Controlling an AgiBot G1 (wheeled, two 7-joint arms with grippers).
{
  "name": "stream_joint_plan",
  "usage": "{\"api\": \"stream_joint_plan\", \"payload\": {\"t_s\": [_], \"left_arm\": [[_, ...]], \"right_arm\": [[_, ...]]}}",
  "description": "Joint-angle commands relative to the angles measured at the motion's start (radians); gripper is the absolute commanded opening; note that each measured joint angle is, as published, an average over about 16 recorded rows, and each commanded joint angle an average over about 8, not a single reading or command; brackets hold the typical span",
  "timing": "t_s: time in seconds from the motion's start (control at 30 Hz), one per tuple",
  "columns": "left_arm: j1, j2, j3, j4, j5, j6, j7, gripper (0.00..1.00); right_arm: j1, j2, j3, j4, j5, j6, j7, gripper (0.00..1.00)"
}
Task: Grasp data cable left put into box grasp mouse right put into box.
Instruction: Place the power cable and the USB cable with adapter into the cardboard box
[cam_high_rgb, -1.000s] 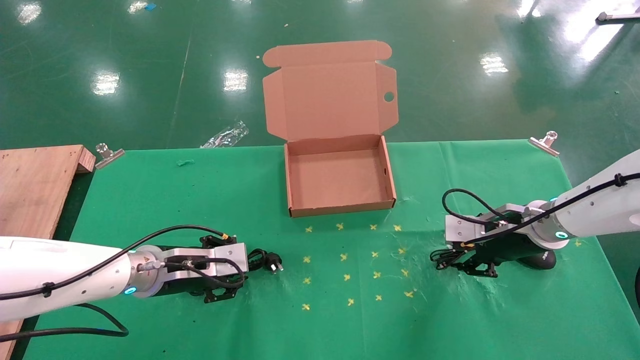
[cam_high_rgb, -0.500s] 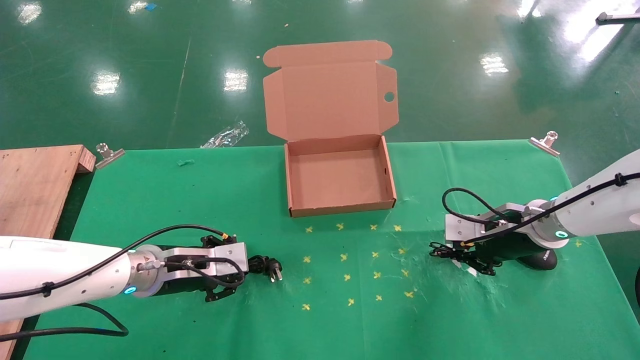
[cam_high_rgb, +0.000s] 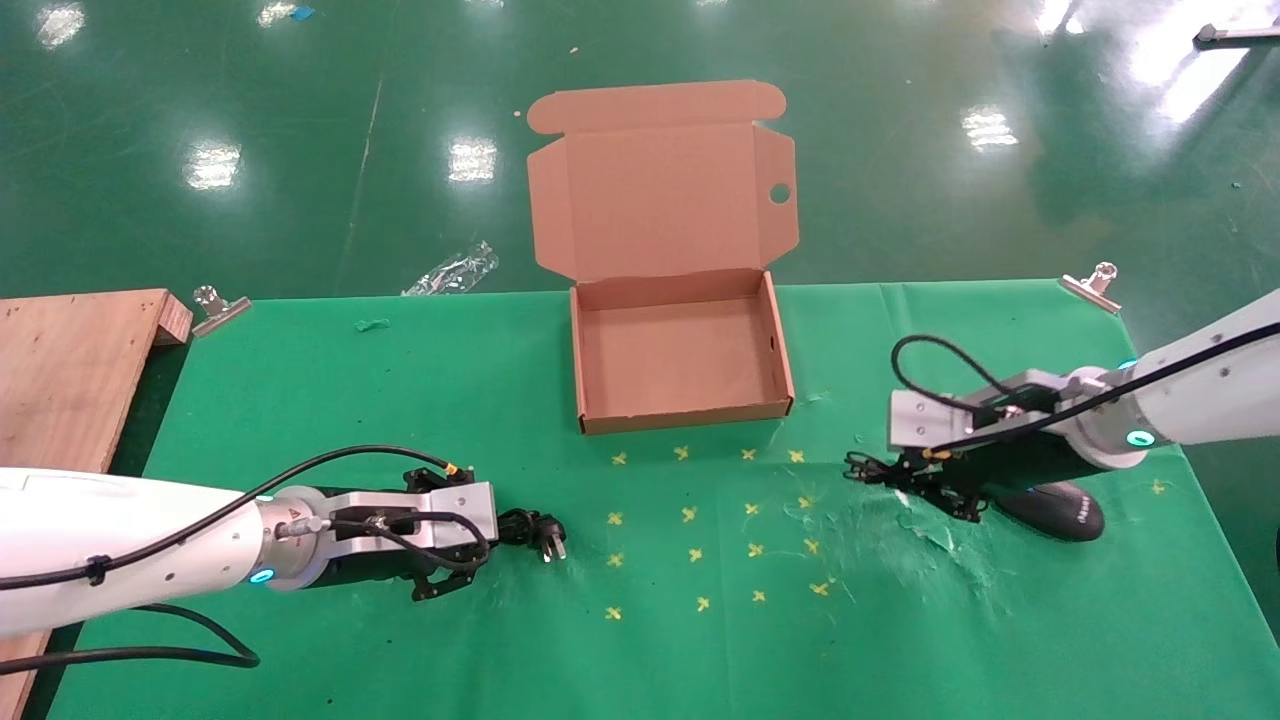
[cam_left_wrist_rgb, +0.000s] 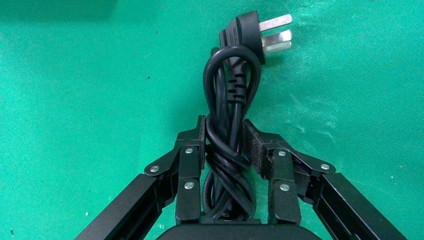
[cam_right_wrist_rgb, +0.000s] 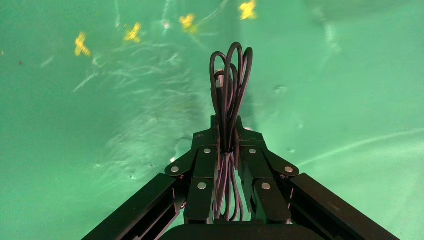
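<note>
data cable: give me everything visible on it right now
The data cable is a thick black cord with a rubbery look, looped into a tight bundle. It ends in a chunky black plug with flat silver prongs, which points away from the left hand. That hand is shut on the middle of the bundle, a pad pressing each side. In the head view the cable sits low over the green cloth, near its front left, well short of the box. Whether it touches the cloth is unclear.

Left tool (cam_high_rgb: 440, 545) low on green-clothed bench (cam_high_rgb: 300, 400), thick black data cable (cam_high_rgb: 530, 528) at its tip. Right tool (cam_high_rgb: 915, 480) beside glossy black mouse (cam_high_rgb: 1055, 510). Open brown cardboard box (cam_high_rgb: 680, 350) empty.
</note>
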Motion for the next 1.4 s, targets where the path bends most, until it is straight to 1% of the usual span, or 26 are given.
{"api": "stream_joint_plan", "payload": {"t_s": [0.03,0.2,0.37,0.47,0.53,0.63,0.77,0.8,0.9,0.97,1.03,1.07,1.23,1.4], "left_arm": [[0.001,0.0,0.001,0.001,0.001,0.0,0.001,0.0],[-0.012,-0.003,-0.009,-0.005,-0.025,0.009,0.001,0.0],[-0.075,0.0,-0.04,-0.02,-0.12,0.047,0.021,0.0],[-0.126,0.029,-0.057,-0.023,-0.174,0.055,0.046,0.0],[-0.153,0.066,-0.06,-0.021,-0.181,0.037,0.062,0.0],[-0.178,0.151,-0.047,-0.005,-0.132,-0.025,0.07,0.0],[-0.187,0.303,-0.003,0.068,0.035,-0.148,0.037,0.0],[-0.188,0.337,0.011,0.092,0.081,-0.18,0.024,0.09],[-0.193,0.41,0.059,0.158,0.192,-0.265,-0.025,0.46],[-0.199,0.432,0.094,0.187,0.233,-0.307,-0.06,0.71],[-0.206,0.435,0.13,0.198,0.249,-0.337,-0.093,0.96],[-0.211,0.434,0.147,0.202,0.252,-0.348,-0.109,1.0],[-0.235,0.43,0.215,0.212,0.256,-0.38,-0.171,1.0],[-0.255,0.419,0.255,0.223,0.252,-0.397,-0.217,1.0]], "right_arm": [[0.004,0.009,0.008,0.014,0.012,-0.008,0.011,0.0],[0.018,0.039,0.023,0.087,0.017,-0.015,0.05,0.0],[0.052,0.08,0.036,0.205,0.004,-0.032,0.113,0.0],[0.072,0.106,0.043,0.295,-0.008,-0.051,0.163,0.0],[0.083,0.121,0.047,0.358,-0.015,-0.065,0.199,0.0],[0.097,0.14,0.053,0.455,-0.023,-0.09,0.255,0.0],[0.115,0.166,0.067,0.58,-0.021,-0.128,0.333,0.0],[0.121,0.173,0.072,0.604,-0.017,-0.138,0.349,0.0],[0.152,0.19,0.086,0.654,0.002,-0.171,0.379,0.0],[0.179,0.195,0.093,0.668,0.021,-0.192,0.383,0.0],[0.207,0.196,0.097,0.671,0.042,-0.209,0.378,0.0],[0.22,0.195,0.097,0.671,0.052,-0.216,0.375,0.0],[0.261,0.185,0.088,0.672,0.089,-0.227,0.368,0.0],[0.263,0.165,0.076,0.669,0.109,-0.204,0.359,0.0]]}}
